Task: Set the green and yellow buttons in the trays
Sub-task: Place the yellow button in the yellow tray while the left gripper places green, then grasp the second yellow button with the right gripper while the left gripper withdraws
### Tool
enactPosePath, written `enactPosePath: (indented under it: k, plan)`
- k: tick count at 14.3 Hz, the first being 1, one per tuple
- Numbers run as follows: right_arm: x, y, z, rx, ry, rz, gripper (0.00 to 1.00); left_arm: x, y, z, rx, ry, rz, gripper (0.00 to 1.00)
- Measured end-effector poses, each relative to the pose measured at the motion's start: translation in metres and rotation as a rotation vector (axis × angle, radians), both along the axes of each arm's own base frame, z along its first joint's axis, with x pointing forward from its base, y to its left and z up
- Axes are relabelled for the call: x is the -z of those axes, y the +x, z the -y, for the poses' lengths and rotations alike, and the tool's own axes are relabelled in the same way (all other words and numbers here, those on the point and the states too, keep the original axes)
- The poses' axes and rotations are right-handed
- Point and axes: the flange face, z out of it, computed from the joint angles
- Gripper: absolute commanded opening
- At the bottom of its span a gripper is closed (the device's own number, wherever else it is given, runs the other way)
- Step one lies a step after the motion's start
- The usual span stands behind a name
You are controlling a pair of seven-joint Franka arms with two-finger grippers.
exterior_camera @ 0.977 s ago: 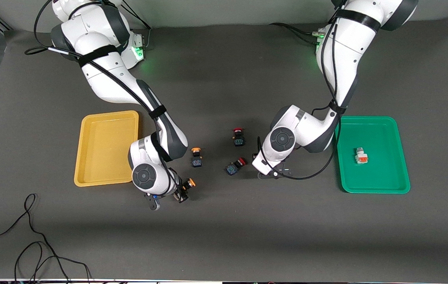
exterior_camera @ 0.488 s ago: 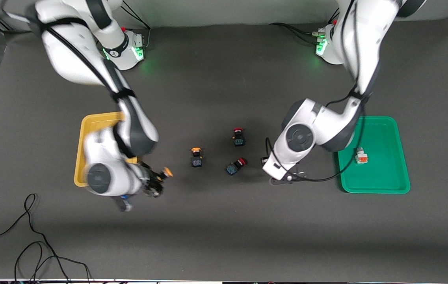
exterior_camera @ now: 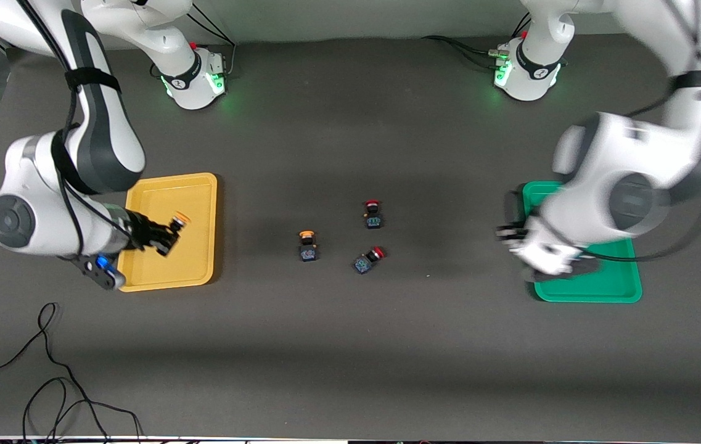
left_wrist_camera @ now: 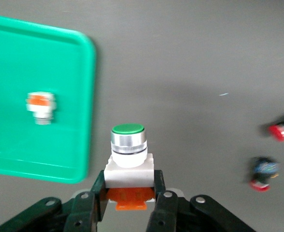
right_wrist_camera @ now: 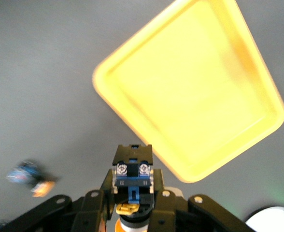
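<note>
Mid-carry on both sides. My right gripper [exterior_camera: 164, 237] was clamped on a yellow button [exterior_camera: 172, 226] over the yellow tray [exterior_camera: 202, 185]; left gripper [left_wrist_camera: 130, 193] was clamped on a green button [left_wrist_camera: 128, 150] at the green tray [left_wrist_camera: 86, 96] edge. Next: lower, release.

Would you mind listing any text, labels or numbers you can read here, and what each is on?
None can be read.
Marks on the ring of the right arm's base: too small to read.
Terminal face of the yellow button in the right tool: no readable marking.
</note>
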Motion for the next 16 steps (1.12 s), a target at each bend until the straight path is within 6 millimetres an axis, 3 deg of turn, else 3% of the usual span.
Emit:
enactPosePath:
  k: [2,4,6,7,8,9,10,11,12,13,15,16]
  plan:
    - [0.044,-0.021,0.027,-0.109,0.008,0.011,0.0,0.013,0.003,-0.099,0.044,-0.027,-0.03,0.15]
    - [0.091,-0.038,0.056,-0.208,0.014,0.043,0.0,0.038,-0.005,-0.18,0.08,-0.021,-0.038,0.16]
    - [0.13,-0.053,0.083,-0.283,0.023,0.07,0.0,0.079,-0.015,-0.221,0.101,0.004,-0.014,0.16]
    - [0.145,-0.058,0.094,-0.311,0.026,0.073,0.0,0.105,-0.021,-0.228,0.115,0.023,0.003,0.16]
    - [0.155,-0.06,0.1,-0.336,0.028,0.071,0.61,0.134,-0.028,-0.229,0.132,0.036,0.016,0.16]
    - [0.161,-0.061,0.103,-0.362,0.032,0.069,0.98,0.16,-0.036,-0.225,0.147,0.039,0.029,0.16]
    - [0.163,-0.06,0.104,-0.382,0.036,0.068,1.0,0.182,-0.043,-0.221,0.157,0.034,0.036,0.21]
    - [0.161,-0.057,0.102,-0.389,0.037,0.07,1.0,0.199,-0.049,-0.218,0.168,0.033,0.038,0.32]
    - [0.153,-0.051,0.099,-0.391,0.041,0.065,1.0,0.21,-0.052,-0.217,0.18,0.035,0.037,0.71]
    - [0.141,-0.043,0.093,-0.384,0.047,0.046,1.0,0.215,-0.053,-0.217,0.185,0.036,0.036,0.99]
    - [0.108,-0.021,0.06,-0.332,0.043,0.034,1.0,0.213,-0.051,-0.221,0.182,0.04,0.041,1.0]
    - [0.092,-0.011,0.032,-0.291,0.034,0.044,1.0,0.208,-0.05,-0.223,0.183,0.044,0.047,1.0]
